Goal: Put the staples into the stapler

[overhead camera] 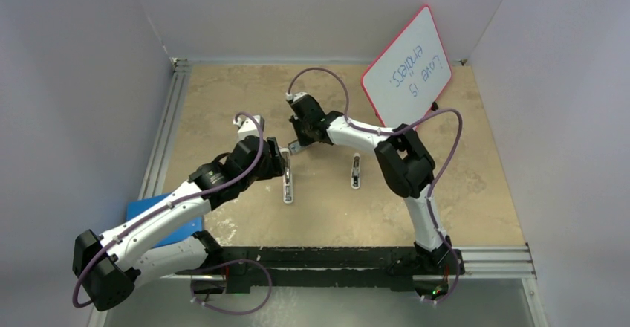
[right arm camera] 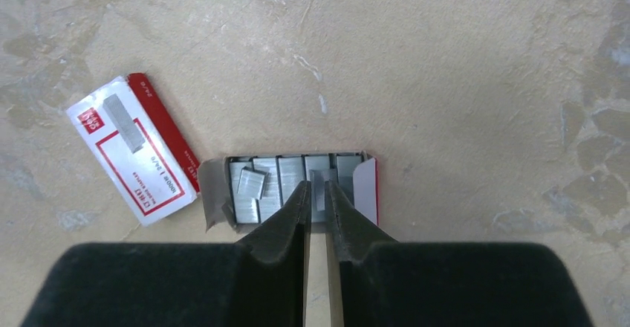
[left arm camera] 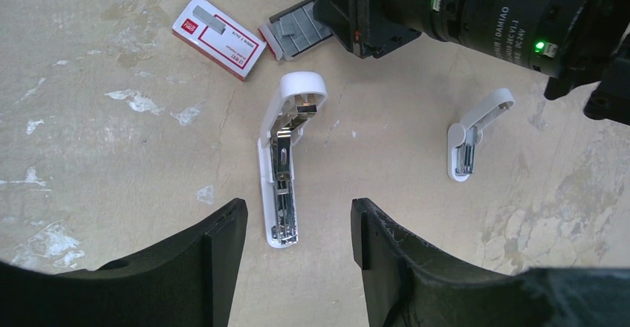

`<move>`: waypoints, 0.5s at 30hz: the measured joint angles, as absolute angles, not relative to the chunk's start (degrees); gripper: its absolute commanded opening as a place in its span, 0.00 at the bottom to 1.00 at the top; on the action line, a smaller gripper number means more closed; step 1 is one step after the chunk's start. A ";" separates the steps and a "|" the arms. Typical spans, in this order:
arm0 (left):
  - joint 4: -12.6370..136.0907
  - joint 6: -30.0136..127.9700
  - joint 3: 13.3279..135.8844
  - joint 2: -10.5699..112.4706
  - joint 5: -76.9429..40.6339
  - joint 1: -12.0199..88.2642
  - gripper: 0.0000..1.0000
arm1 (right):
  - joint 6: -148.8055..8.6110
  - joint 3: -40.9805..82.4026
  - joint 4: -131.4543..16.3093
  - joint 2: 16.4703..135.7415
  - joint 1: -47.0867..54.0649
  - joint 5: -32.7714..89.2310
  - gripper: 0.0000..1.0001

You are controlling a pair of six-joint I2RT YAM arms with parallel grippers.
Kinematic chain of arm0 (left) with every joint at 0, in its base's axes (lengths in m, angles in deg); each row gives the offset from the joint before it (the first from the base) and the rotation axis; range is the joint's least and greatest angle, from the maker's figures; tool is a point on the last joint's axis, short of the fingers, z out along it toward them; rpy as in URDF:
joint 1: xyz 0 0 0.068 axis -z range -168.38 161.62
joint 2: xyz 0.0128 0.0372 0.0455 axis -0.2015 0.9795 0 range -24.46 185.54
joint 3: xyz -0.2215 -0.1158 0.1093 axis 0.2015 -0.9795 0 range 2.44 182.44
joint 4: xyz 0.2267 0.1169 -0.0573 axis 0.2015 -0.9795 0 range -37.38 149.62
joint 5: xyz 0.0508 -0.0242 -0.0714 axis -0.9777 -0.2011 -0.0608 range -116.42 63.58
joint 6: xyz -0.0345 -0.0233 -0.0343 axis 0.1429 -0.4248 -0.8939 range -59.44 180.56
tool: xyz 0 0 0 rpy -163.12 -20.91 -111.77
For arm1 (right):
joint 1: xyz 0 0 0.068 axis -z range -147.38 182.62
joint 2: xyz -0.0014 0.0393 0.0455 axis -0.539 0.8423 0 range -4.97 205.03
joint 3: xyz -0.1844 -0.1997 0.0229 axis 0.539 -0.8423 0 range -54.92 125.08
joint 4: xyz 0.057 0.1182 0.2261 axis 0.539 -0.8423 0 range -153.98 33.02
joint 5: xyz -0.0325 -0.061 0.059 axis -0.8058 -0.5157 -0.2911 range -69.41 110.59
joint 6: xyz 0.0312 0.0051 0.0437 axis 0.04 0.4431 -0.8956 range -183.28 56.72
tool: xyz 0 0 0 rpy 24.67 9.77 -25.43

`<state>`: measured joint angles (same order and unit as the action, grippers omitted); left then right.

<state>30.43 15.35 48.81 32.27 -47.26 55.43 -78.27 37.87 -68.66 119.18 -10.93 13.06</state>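
Observation:
The staples (right arm camera: pixel 275 182) lie as grey strips in a small open tray, with its red-and-white sleeve (right arm camera: pixel 130 149) beside it on the left. My right gripper (right arm camera: pixel 317 193) is down in the tray, its fingertips shut on one thin strip of staples. The white stapler (left arm camera: pixel 281 171) lies hinged open on the table, its metal channel showing. My left gripper (left arm camera: pixel 297 223) hovers just left of the stapler's far end, open and holding nothing. In the top view the right gripper (overhead camera: pixel 296 147) sits just behind the left gripper (overhead camera: pixel 284 162) and the stapler (overhead camera: pixel 287 188).
A shorter white stapler piece (left arm camera: pixel 475 130) lies to the right of the stapler. A whiteboard (overhead camera: pixel 407 67) with writing leans at the back right. A blue flat object (overhead camera: pixel 160 219) sits under the left arm. Aluminium rails run along the left and near edges.

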 measured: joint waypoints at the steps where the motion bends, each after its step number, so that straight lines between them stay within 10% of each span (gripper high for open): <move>1: 30.43 15.35 48.81 32.32 -47.21 55.43 0.53 | -78.51 37.61 -68.66 118.79 -10.93 13.08 0.12; 15: 30.43 15.32 48.81 32.54 -47.17 55.39 0.53 | -79.73 42.15 -66.74 119.10 -10.93 11.53 0.14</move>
<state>30.43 15.32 48.81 32.54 -47.17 55.39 -79.73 42.15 -66.74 119.10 -10.93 11.53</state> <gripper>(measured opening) 0.533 0.137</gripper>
